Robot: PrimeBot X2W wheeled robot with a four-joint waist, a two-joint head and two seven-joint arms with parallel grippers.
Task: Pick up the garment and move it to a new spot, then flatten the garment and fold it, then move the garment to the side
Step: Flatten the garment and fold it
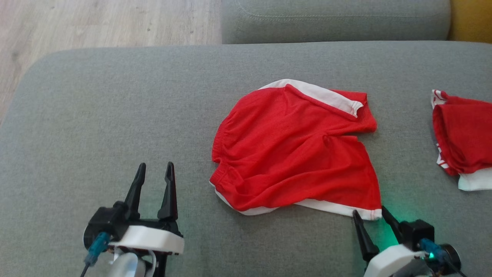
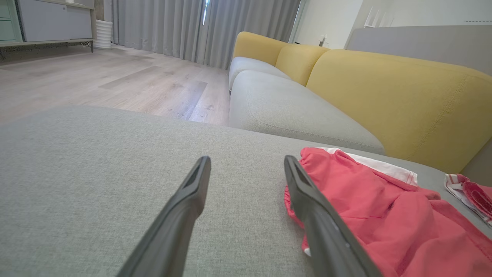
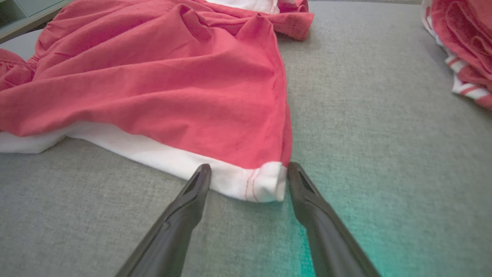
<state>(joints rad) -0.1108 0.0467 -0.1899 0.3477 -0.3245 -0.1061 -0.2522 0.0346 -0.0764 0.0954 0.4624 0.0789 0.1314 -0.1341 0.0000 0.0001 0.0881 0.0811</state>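
Note:
The garment [image 1: 292, 150] is a pair of red shorts with white trim, lying rumpled on the grey cushion [image 1: 115, 115]. My right gripper [image 1: 369, 213] stands open at the shorts' near right corner; in the right wrist view the white hem corner [image 3: 265, 184] lies between its spread fingers [image 3: 248, 169]. My left gripper [image 1: 154, 171] is open with nothing in it, resting over bare cushion to the left of the shorts. From the left wrist view the garment [image 2: 384, 215] lies just right of the open fingers [image 2: 246, 163].
A second red and white garment [image 1: 463, 140] lies at the cushion's right edge. A grey sofa seat [image 1: 334, 19] with yellow backrests [image 2: 396, 100] stands beyond the cushion. Wooden floor [image 1: 96, 23] lies off the far left edge.

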